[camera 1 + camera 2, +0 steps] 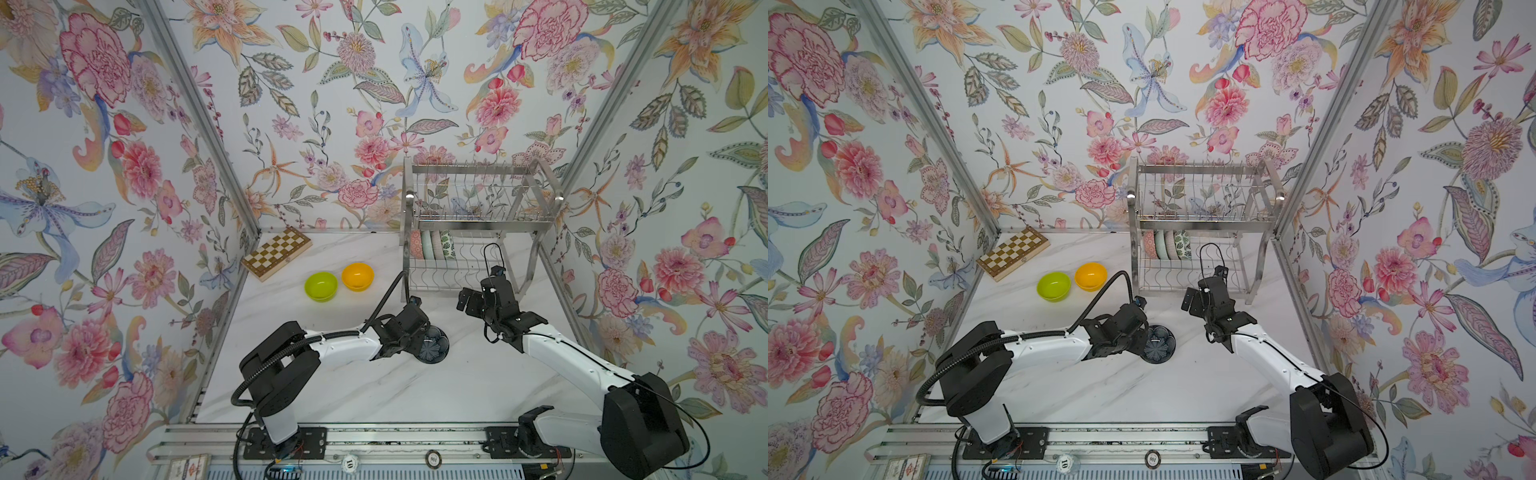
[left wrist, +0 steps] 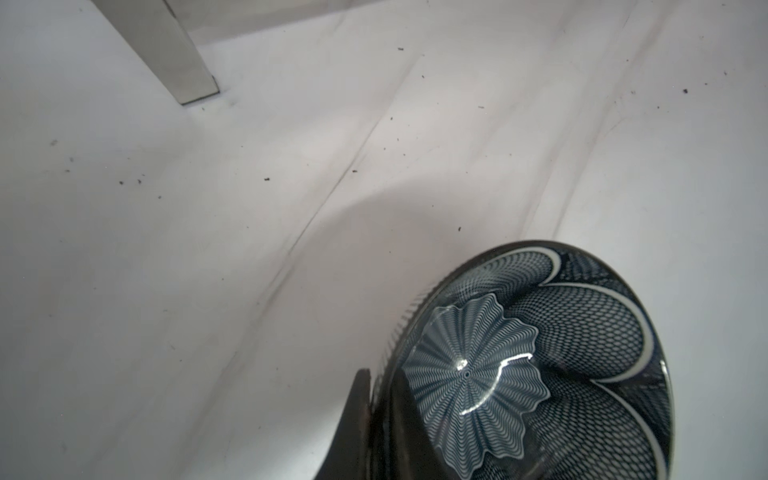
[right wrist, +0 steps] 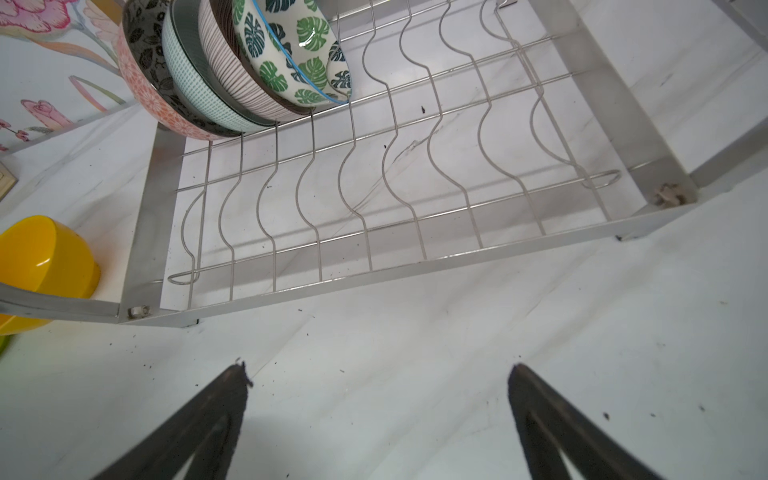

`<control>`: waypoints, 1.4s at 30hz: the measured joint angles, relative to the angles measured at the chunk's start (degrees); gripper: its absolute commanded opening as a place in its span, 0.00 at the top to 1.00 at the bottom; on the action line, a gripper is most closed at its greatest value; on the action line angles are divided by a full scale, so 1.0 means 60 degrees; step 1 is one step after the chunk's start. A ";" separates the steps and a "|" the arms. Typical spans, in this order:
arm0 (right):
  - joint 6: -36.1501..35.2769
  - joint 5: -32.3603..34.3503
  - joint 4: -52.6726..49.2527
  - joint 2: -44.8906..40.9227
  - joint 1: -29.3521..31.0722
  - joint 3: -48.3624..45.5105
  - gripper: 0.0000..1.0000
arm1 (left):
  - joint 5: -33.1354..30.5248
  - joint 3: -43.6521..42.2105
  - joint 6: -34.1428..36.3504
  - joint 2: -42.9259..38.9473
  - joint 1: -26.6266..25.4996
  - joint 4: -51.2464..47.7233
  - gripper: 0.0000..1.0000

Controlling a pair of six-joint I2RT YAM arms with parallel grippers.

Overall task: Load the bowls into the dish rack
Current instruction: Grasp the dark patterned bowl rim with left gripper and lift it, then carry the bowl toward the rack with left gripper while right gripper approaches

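We look down on a white marble-look table [image 1: 374, 386], smooth, with faint grey veins and scattered dark specks. At its back right stands the dish rack [image 1: 478, 227]. It has two tiers of shiny steel, with flat bar legs and frame, and thin wire shelves bent into wavy slots.

A flat wooden chessboard [image 1: 276, 252] lies in the back left corner.

Four bowls stand on edge at the left end of the rack's lower shelf, packed one against the next:
- a pink-patterned bowl [image 3: 137, 95] with black-and-white leaves inside
- a pale mint bowl [image 3: 187, 87] covered in a fine dotted grid
- a striped bowl [image 3: 232, 70] of thin close lines
- a leaf bowl [image 3: 291, 54], glossy white with green leaves and a thin blue rim

Left of the rack, a lime green bowl [image 1: 321, 286] and an orange-yellow bowl [image 1: 358, 276] sit upright side by side on the table. Both are plain, round and smooth.

Near the table's middle, in front of the rack, the left gripper [image 2: 380, 415] is clenched on the rim of the navy bowl [image 2: 561, 353]. One finger is inside the rim and one outside. This bowl is tilted and glazed, with fine mesh-line petals around a pale ruffled flower. We cannot tell whether it touches the table.

The right gripper [image 3: 378, 370] hangs over the table just in front of the lower shelf. Its two dark tapered fingers are spread wide and hold nothing.
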 measured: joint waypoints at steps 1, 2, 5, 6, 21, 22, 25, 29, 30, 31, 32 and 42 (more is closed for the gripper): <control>0.0058 -0.0109 0.0033 -0.0025 -0.0087 -0.0033 0.01 | -0.0131 -0.0073 -0.0011 -0.0055 0.0007 0.0102 1.00; 0.0113 -0.0200 0.0066 -0.0044 -0.0160 -0.0062 0.01 | -0.0270 -0.0131 -0.0029 -0.0109 0.0022 0.0164 1.00; 0.0401 -0.0605 0.0138 -0.0066 -0.0412 -0.0124 0.01 | -0.0750 -0.0317 -0.0029 -0.0313 0.0051 0.0412 1.00; 0.0528 -0.0736 0.0171 -0.0102 -0.0488 -0.0157 0.01 | -0.0922 -0.0379 -0.0026 -0.0397 0.0062 0.0546 1.00; 0.4972 -0.1982 0.0987 -0.1213 -0.0867 -0.0291 0.01 | -0.3544 -0.0557 0.2091 -0.0976 -0.0051 0.4546 1.00; 0.5297 -0.1960 0.1038 -0.1402 -0.0896 -0.0291 0.01 | -0.3778 -0.0495 0.2350 -0.0878 -0.0084 0.4925 1.00; 0.6247 -0.1949 0.1249 -0.1905 -0.1071 -0.0288 0.01 | -0.4302 -0.0266 0.3060 -0.0433 -0.0186 0.6018 1.00; 0.7362 -0.1963 0.1650 -0.2175 -0.1155 -0.0288 0.01 | -0.4801 -0.0095 0.3989 0.0313 -0.0266 0.7457 1.00; 0.7639 -0.2000 0.1821 -0.2167 -0.1151 -0.0284 0.01 | -0.4911 -0.0040 0.4258 0.0546 -0.0266 0.7799 1.00; 0.7868 -0.2073 0.1953 -0.2142 -0.1151 -0.0280 0.01 | -0.5020 0.0018 0.4495 0.0747 -0.0266 0.8087 1.00; 0.8054 -0.2149 0.2069 -0.2102 -0.1155 -0.0273 0.01 | -0.5085 0.0066 0.4714 0.0911 -0.0266 0.8313 1.00; 1.0276 -0.2681 0.4087 -0.0994 -0.0681 -0.0273 0.01 | -0.5384 0.0404 0.6371 0.2033 -0.0266 1.0408 1.00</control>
